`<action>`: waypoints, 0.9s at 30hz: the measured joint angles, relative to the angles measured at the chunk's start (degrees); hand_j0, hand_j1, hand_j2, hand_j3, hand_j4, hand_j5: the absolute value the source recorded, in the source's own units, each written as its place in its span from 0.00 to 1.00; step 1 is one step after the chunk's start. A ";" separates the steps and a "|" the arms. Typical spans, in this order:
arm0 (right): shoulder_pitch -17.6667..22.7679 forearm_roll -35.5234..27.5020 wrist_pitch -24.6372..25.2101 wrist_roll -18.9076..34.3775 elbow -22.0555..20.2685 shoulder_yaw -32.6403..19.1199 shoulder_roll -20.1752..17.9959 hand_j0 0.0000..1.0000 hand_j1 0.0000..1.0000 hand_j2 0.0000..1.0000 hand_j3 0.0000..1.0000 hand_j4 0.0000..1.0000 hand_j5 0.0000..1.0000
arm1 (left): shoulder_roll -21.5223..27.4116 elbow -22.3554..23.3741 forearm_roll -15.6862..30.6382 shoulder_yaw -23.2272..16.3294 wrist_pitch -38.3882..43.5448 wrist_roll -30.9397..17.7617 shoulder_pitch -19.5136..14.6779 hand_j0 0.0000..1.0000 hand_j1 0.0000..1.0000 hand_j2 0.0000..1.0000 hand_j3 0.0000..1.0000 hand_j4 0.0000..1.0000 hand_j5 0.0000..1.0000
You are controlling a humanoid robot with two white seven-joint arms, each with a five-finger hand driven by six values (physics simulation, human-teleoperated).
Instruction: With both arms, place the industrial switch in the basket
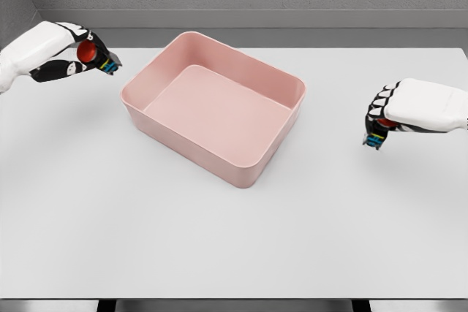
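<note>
A pink rectangular basket (252, 75) stands on the white table, a little left of the middle and turned at an angle; its inside holds nothing. My left hand (82, 55) hovers left of the basket's far corner, shut on an industrial switch (96, 55) with a red round button and a dark body with blue and yellow bits. My right hand (382, 118) is to the right of the basket, well apart from it, shut on a second industrial switch (378, 133) whose red button shows between the fingers and whose dark end points down at the table.
The white table (219, 239) spreads wide in front of and around the basket. Its far edge meets a grey wall, and its front edge runs along the bottom of the view.
</note>
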 measured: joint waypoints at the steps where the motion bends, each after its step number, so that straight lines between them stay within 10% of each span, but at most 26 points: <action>1: -0.35 -0.02 0.00 0.01 -0.01 0.00 0.25 0.43 0.43 0.43 0.43 0.43 0.43 | -0.41 -0.55 -0.10 -0.05 -0.01 -0.03 0.00 0.51 0.51 0.51 0.51 0.51 0.51; 12: -2.63 0.06 -0.02 0.13 0.06 -0.33 3.02 0.42 0.42 0.42 0.42 0.42 0.42 | -5.65 -3.76 -0.98 -1.23 -0.09 -1.50 -2.28 0.52 0.52 0.52 0.52 0.52 0.52; 13: -2.64 0.24 -0.07 0.46 0.09 -0.58 3.47 0.42 0.42 0.42 0.42 0.42 0.42 | -5.71 -4.37 8.99 0.23 2.04 -1.15 -3.07 0.52 0.52 0.52 0.52 0.52 0.52; 19: -3.25 -0.06 -0.03 2.34 0.10 -1.06 6.00 0.42 0.42 0.42 0.42 0.42 0.42 | -9.21 -4.12 0.17 -3.89 0.29 -2.03 -4.92 0.54 0.54 0.54 0.54 0.54 0.54; 22: -3.60 -0.11 -0.03 2.55 0.10 -1.12 6.54 0.42 0.42 0.42 0.42 0.42 0.42 | -9.98 -4.09 -0.95 -4.57 0.10 -2.12 -4.92 1.00 1.00 1.00 1.00 1.00 1.00; 27: -4.75 -0.12 -0.03 2.67 0.12 -1.14 7.86 0.42 0.42 0.42 0.42 0.42 0.42 | -9.94 -3.75 -1.13 -4.03 0.03 -1.88 -4.83 1.00 1.00 1.00 1.00 1.00 1.00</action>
